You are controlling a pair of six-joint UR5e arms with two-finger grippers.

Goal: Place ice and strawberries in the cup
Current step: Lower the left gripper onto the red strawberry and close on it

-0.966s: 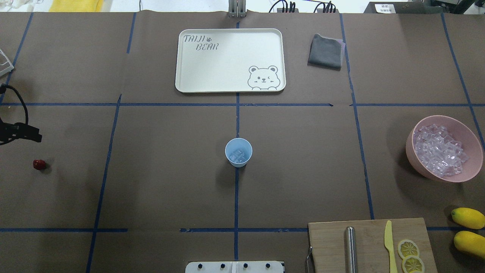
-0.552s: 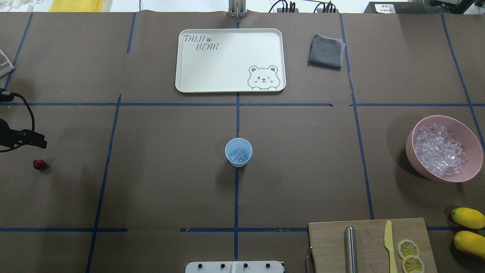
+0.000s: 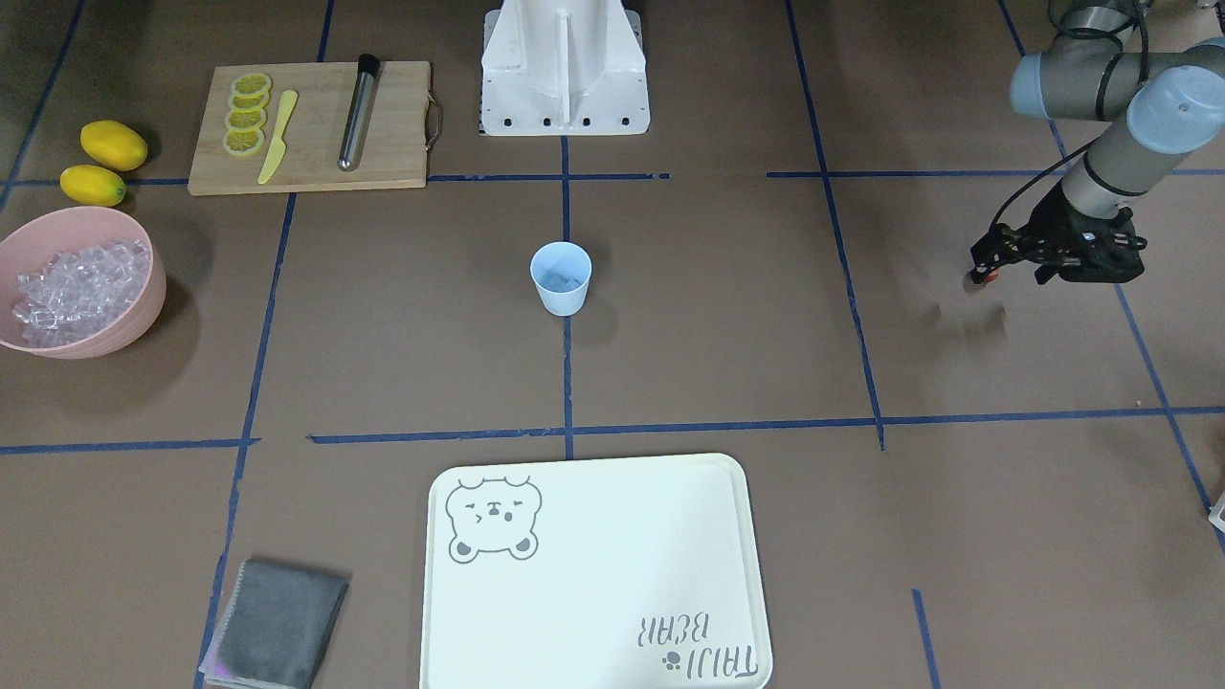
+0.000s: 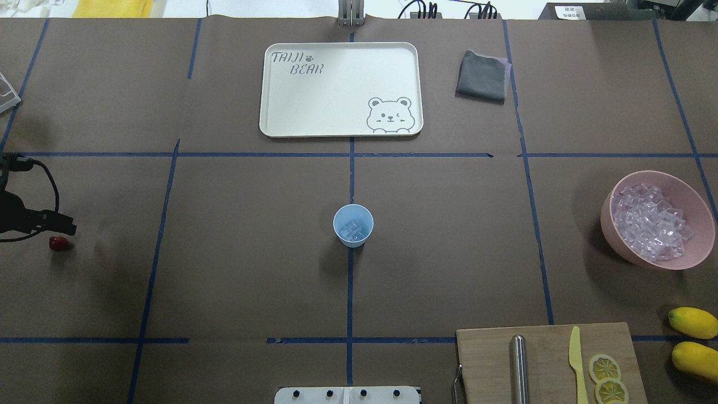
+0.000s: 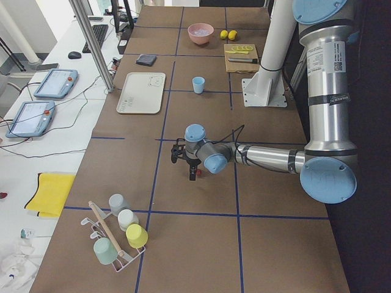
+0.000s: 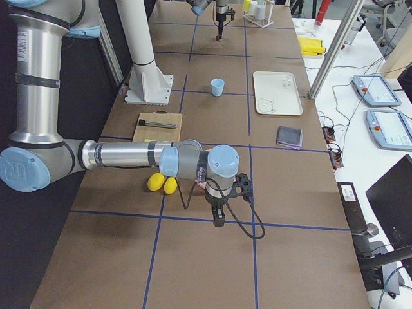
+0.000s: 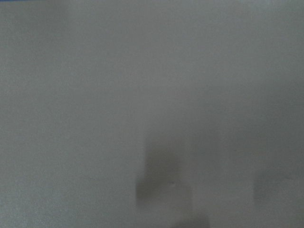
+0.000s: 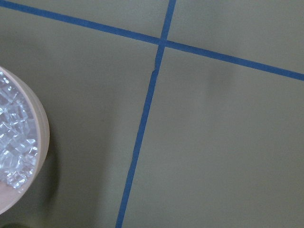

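Note:
The pale blue cup (image 4: 353, 224) stands at the table's centre with a few clear ice cubes (image 4: 352, 230) in it; it also shows in the front view (image 3: 561, 277). The tiny dark red strawberry (image 4: 58, 243) lies on the paper at the far left. My left gripper (image 4: 64, 226) hangs just above and beside it, fingers pointing down. In the front view the gripper (image 3: 986, 268) partly covers the strawberry (image 3: 991, 277). Two separate finger shadows in the left wrist view suggest it is open. My right gripper (image 6: 219, 219) shows only in the right side view; I cannot tell its state.
A large pink bowl (image 4: 645, 261) full of ice sits at the right edge. Two lemons (image 4: 693, 322) and a cutting board (image 4: 488, 359) with knife, steel rod and lemon slices lie near right. A white tray (image 4: 336, 90) and grey cloth (image 4: 482, 76) lie at the far side.
My left gripper has moved toward the strawberry and now hangs right beside it. The strawberry and the cup have not moved.

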